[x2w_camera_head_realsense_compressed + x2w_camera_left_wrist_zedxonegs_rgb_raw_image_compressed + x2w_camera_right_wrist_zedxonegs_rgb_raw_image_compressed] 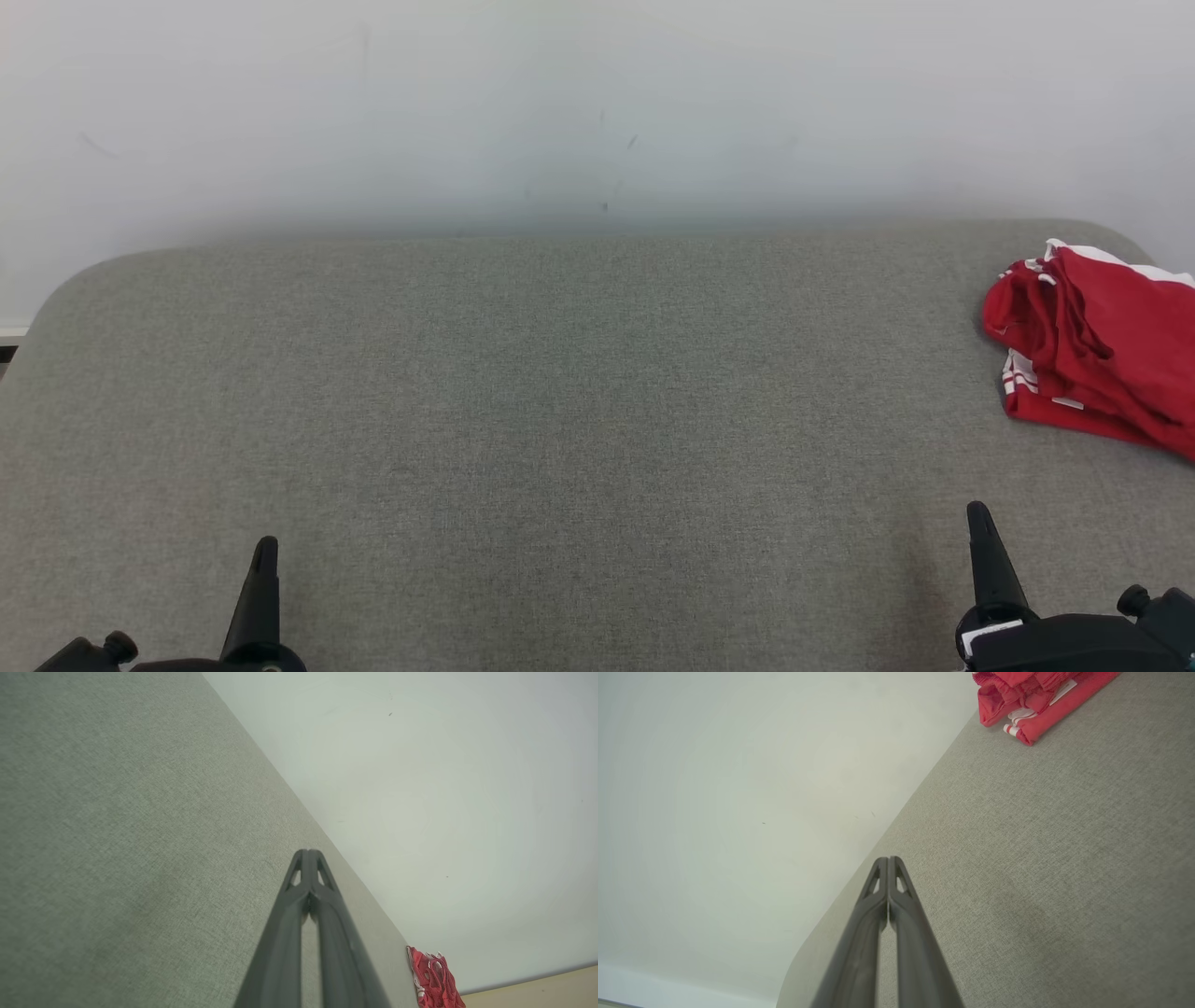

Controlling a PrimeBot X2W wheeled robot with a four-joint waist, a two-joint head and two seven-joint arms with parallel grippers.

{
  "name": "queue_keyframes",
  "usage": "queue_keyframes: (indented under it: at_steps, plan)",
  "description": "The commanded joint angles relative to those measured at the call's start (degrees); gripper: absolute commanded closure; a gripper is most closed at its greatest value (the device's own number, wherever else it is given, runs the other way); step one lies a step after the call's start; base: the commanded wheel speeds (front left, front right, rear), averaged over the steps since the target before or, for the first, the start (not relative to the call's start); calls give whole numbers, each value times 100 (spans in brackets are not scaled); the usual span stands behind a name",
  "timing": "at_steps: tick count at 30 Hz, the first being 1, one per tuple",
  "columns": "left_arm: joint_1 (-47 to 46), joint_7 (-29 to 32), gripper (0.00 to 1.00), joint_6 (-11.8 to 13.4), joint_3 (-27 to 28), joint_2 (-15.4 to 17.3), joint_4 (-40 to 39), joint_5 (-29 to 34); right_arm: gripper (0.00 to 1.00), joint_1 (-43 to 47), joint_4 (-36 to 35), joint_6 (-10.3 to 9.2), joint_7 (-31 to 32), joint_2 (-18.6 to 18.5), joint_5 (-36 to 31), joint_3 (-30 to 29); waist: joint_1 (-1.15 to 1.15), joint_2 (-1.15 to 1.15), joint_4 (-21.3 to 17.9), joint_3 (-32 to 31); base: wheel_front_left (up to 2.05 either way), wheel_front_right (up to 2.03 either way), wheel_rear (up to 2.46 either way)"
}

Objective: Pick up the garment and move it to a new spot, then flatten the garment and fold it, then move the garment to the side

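A worktop [560, 392] covered in grey woven fabric, with rounded far corners, spans the head view. Behind it rises a plain pale wall [560, 112] with a few faint scuffs. The left wrist view catches a tan strip at its lower right, probably the floor [537, 991], though too little of it shows to be sure.

The garment [1092, 345] is red with white stripes. It lies in a folded, somewhat rumpled stack at the worktop's far right corner, close to the wall, and the head view's right edge cuts it off.

Both sets of jaws are pressed together with nothing between them. The left jaws sit at the near left edge, their dark fingers [257, 597] pointing toward the wall. The garment [432, 975] is well apart from them, across the whole worktop. The right jaws sit at the near right, and the garment [1031, 700] lies ahead of them and to their right, apart from their tips, with bare fabric between.
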Motion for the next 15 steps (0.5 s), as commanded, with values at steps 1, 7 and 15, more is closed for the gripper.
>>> queue_keyframes:
  at_steps: [1,7,15]
  plan:
    - [-124,43,100,6,34,9,-33,-164,100,-102,-38,3,41,-52,178,-27,0,0,-2,0,0,0,0]
    - [-168,141,100,6,47,3,-10,-551,100,-157,-12,3,137,-52,560,-59,0,0,-13,2,0,0,0]
    - [-221,265,100,7,61,-4,17,-1023,100,-210,22,3,257,-51,1034,-102,0,0,-27,4,0,0,0]
